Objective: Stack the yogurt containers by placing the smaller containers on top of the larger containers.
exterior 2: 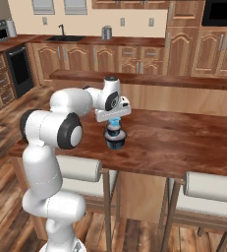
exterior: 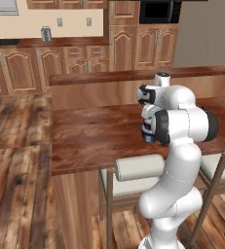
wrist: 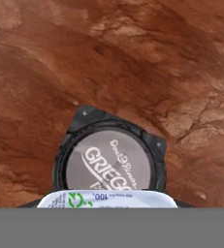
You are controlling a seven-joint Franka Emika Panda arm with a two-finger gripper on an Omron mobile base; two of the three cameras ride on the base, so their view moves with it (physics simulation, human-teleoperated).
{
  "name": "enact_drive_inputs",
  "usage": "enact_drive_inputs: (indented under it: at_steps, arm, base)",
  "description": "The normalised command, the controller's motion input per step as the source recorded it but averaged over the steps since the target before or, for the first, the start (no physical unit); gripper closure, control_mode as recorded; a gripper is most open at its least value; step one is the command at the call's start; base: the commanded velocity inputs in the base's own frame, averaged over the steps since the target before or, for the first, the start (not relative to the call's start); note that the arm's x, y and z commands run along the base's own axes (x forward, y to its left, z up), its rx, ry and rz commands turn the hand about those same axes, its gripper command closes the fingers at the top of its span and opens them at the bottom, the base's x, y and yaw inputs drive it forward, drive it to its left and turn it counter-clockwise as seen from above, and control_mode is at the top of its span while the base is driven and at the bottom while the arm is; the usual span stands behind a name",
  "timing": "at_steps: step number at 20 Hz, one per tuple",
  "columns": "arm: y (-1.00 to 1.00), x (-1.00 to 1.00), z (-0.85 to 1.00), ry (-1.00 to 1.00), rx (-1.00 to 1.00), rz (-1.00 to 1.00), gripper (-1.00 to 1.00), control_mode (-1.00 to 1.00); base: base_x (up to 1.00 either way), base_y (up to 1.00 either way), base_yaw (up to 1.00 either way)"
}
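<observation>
Three yogurt cups sit in one stack on the wooden counter (exterior 2: 184,138): the wide dark-blue tub (exterior 2: 115,141) at the bottom, the narrower dark-blue cup (exterior 2: 114,131) on it, and the tiny pale-blue cup (exterior 2: 114,121) pinched in the end effector (exterior 2: 114,119) above.

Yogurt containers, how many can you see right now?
3, in one column on the counter: the wide dark-blue tub at the bottom, the narrower dark-blue cup on it, and the tiny pale-blue cup uppermost, in the gripper.
</observation>
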Motion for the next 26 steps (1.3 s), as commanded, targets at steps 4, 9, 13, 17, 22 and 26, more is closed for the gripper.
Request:
enact_drive_inputs:
  at_steps: [4, 9, 13, 17, 22, 26]
  arm:
    - [0.00, 0.08, -0.08, 0.00, 0.00, 0.00, 1.00, -1.00]
    - [0.00, 0.02, -0.07, 0.00, 0.00, 0.00, 1.00, -1.00]
    - [0.00, 0.00, -0.08, 0.00, 0.00, 0.00, 1.00, -1.00]
    - [0.00, 0.06, -0.04, 0.00, 0.00, -0.01, 1.00, -1.00]
    - [0.00, 0.13, -0.01, 0.00, 0.00, -0.01, 1.00, -1.00]
    - [0.00, 0.06, 0.00, 0.00, 0.00, -0.02, 1.00, -1.00]
  base:
    - [0.00, 0.00, 0.00]
    - [0.00, 0.00, 0.00]
    - [0.00, 0.00, 0.00]
    - [0.00, 0.00, 0.00]
    - [0.00, 0.00, 0.00]
    - [0.00, 0.00, 0.00]
